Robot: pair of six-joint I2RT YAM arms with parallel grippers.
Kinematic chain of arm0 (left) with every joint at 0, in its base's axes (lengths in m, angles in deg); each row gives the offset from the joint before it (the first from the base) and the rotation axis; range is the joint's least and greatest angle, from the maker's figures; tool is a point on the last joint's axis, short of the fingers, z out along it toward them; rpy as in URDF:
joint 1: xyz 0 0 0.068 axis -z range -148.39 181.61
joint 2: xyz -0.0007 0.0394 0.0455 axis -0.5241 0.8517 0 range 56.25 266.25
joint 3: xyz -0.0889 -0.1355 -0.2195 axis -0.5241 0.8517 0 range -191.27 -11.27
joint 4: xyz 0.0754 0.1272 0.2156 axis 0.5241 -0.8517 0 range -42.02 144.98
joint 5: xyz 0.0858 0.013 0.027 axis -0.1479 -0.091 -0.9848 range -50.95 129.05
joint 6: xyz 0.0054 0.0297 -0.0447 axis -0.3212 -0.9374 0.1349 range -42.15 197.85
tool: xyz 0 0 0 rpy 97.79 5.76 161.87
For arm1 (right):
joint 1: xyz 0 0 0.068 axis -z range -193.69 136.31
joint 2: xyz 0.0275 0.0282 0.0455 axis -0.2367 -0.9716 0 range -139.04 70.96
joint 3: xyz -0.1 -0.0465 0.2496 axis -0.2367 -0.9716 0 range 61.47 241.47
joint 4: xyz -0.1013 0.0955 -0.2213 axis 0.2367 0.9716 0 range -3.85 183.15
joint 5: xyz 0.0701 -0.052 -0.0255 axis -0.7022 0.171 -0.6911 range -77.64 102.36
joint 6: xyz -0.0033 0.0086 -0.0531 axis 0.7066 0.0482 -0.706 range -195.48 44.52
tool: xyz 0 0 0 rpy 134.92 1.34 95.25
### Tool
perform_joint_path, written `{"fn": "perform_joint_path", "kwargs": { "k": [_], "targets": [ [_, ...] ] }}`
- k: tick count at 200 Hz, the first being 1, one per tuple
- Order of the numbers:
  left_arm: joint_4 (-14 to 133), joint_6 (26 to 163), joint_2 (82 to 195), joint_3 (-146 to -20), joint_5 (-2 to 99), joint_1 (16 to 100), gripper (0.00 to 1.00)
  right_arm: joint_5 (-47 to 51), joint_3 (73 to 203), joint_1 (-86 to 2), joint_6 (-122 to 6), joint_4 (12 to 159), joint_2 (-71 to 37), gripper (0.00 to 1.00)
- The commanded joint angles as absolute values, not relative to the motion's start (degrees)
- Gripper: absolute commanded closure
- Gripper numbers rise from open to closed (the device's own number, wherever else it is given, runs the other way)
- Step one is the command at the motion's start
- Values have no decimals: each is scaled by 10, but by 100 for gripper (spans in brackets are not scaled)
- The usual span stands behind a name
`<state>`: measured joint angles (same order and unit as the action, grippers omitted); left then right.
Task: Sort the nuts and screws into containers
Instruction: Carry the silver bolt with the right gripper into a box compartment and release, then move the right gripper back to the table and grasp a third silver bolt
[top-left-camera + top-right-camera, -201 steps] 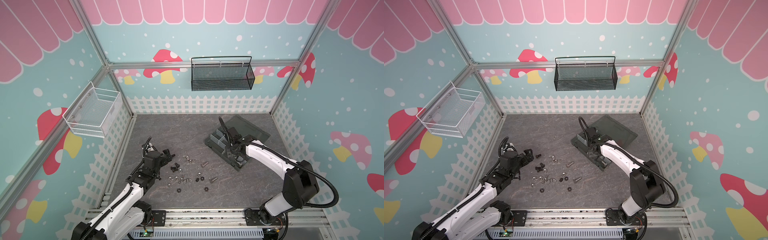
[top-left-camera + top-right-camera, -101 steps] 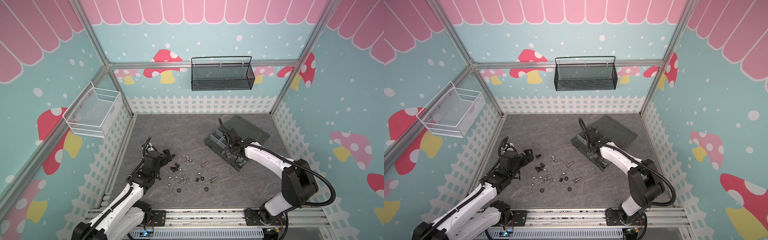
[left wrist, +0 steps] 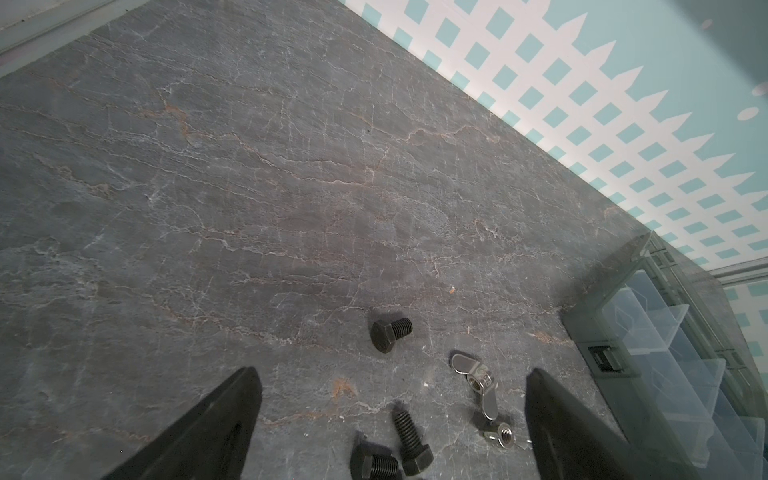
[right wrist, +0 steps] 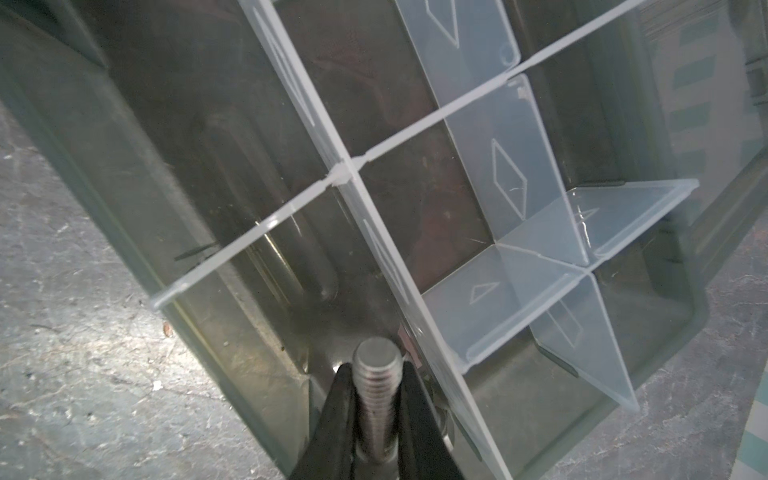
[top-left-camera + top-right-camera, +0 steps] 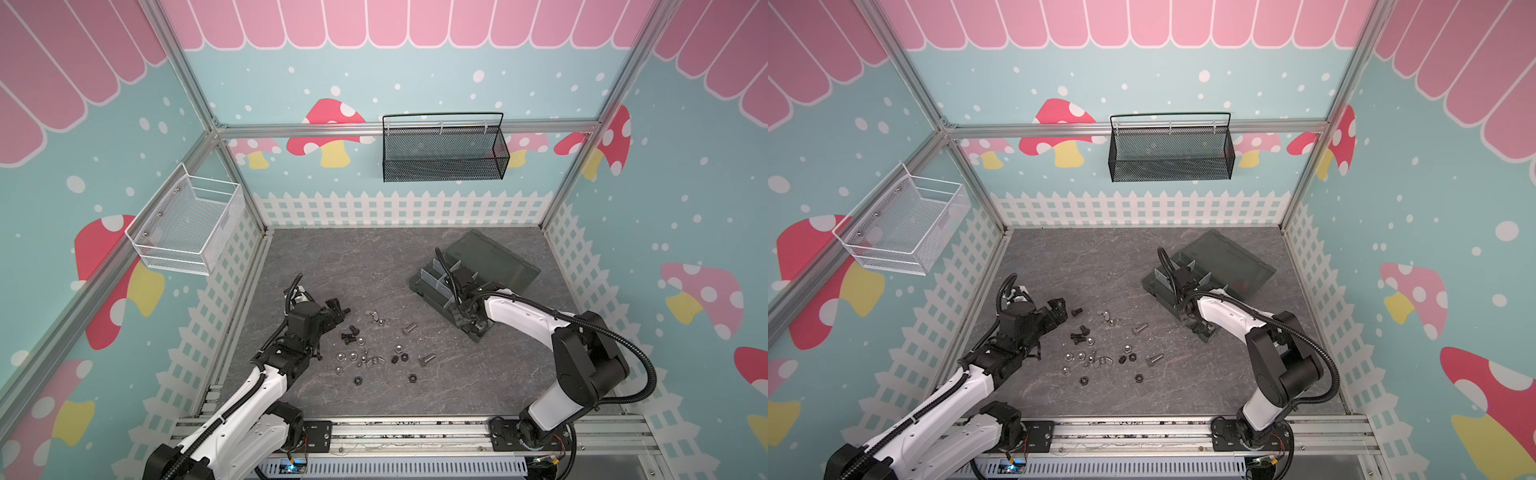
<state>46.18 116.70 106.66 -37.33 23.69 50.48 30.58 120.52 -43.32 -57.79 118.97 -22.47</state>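
In both top views, screws and nuts lie loose on the grey floor: silver screws [image 5: 409, 329] [image 5: 1155, 358], short black screws [image 5: 349, 332] [image 3: 390, 334], silver nuts [image 5: 340, 356], black nuts [image 5: 357, 380] and a wing nut [image 3: 473, 374]. My left gripper [image 5: 334, 311] [image 5: 1059, 309] [image 3: 392, 374] stands open just above the left edge of this pile, nothing between its fingers. The dark organizer box [image 5: 424, 282] [image 5: 1156, 282] [image 4: 124, 166], with the containers between white dividers [image 4: 349, 174], lies open at the right. My right gripper [image 5: 471, 318] [image 4: 376, 374] is shut on a silver screw [image 4: 376, 361], low over a compartment along the box's wall.
The box's lid [image 5: 490, 262] lies flat behind it. A black mesh basket [image 5: 442, 151] hangs on the back wall and a white wire basket [image 5: 187, 226] on the left wall. The white fence-print walls close in the floor.
My right arm has moved down over the box with the screw still held. The left arm and the loose hardware have not moved.
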Motion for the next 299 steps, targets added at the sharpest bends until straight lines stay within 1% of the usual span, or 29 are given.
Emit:
{"fn": "perform_joint_path", "kwargs": {
  "k": [1, 79, 143, 172, 192, 214, 270, 299],
  "targets": [
    [458, 1178, 1063, -375, 241, 502, 0, 307, 1196, -431, -576, 1180, -236, 87],
    [456, 1181, 1063, -374, 242, 502, 0, 308, 1190, -431, -568, 1179, -231, 68],
    [453, 1185, 1063, -385, 244, 502, 0, 285, 1211, -432, -553, 1203, -198, 64],
    [452, 1185, 1061, -388, 242, 502, 0, 268, 1227, -435, -536, 1216, -166, 59],
    [452, 1186, 1061, -387, 241, 501, 0, 256, 1234, -445, -524, 1217, -145, 56],
    [451, 1187, 1063, -388, 240, 502, 0, 249, 1241, -469, -511, 1218, -133, 55],
    [447, 1193, 1073, -387, 241, 501, 0, 219, 1252, -539, -482, 1222, -169, 54],
    [447, 1193, 1076, -387, 242, 501, 0, 206, 1251, -570, -478, 1222, -200, 50]
  ]
}}
